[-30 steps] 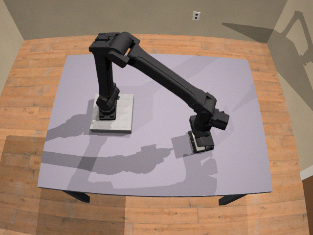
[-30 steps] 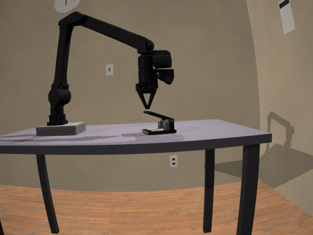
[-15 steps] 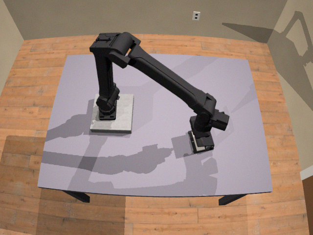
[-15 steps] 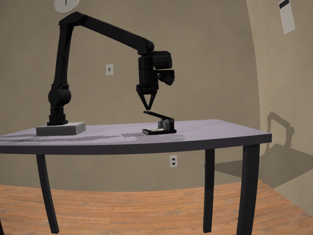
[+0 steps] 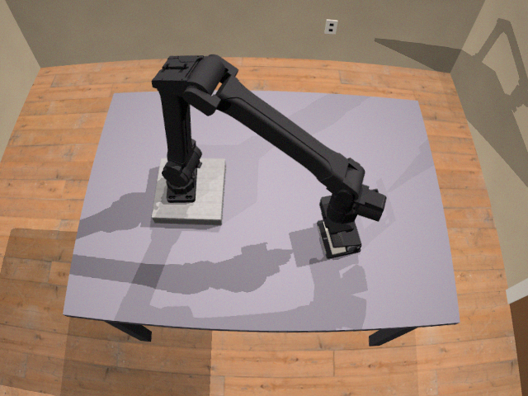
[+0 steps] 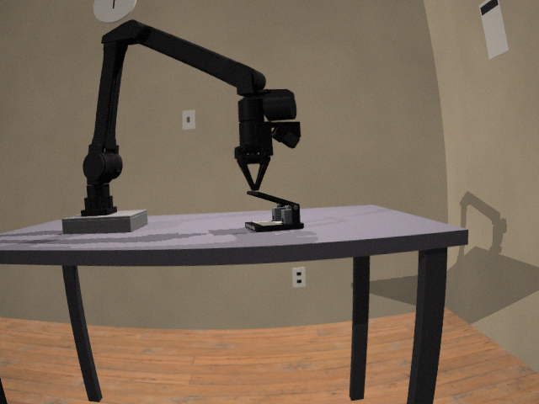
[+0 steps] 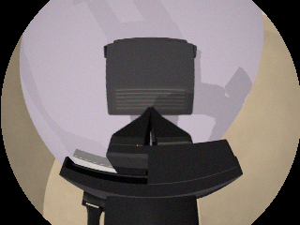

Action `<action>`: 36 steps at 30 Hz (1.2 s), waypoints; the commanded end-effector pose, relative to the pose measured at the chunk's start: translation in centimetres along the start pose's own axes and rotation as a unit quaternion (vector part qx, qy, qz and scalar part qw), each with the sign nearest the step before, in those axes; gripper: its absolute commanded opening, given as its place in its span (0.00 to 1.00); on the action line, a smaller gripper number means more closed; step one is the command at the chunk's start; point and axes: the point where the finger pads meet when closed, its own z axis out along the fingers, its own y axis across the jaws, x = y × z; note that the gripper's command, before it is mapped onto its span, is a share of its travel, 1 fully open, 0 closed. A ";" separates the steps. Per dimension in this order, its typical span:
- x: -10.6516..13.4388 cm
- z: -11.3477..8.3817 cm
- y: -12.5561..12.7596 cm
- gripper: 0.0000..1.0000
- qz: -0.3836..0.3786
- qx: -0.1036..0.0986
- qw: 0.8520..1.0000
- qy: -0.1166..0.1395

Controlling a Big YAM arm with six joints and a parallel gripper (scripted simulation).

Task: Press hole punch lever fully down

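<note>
The hole punch [image 6: 278, 219] stands on the right half of the lavender table [image 6: 392, 230], well apart from the arm's base. Its black lever [image 6: 270, 198] is raised, slanting up from the hinge at the far end to a free tip. A white sheet of paper [image 5: 337, 250] lies in the slot above the black base. The punch looks stiff and compact, likely metal, with a sprung lever that will resist; the body seems light enough to tip or skid if pushed off-centre. No grasp is called for: the place to bear on is the top of the lever near its free tip, where leverage is greatest, pressing straight down so the base stays flat.

The gripper [image 6: 253, 188] has its fingers pressed together into a single point, pinching nothing, and hangs right at the lever's free tip; whether it touches I cannot tell.

Count: one punch, one lever, one sheet, one arm, one pale base slab [image 6: 135, 219], one table.
</note>
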 end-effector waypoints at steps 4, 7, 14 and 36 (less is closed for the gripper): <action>0.3 0.4 -0.5 0.00 0.001 0.002 1.000 -0.002; 0.3 0.4 -0.5 0.00 0.001 0.002 1.000 -0.002; 0.3 0.3 -0.5 0.00 0.001 0.002 1.000 -0.003; 0.6 1.6 -0.4 0.00 0.000 0.000 1.000 0.002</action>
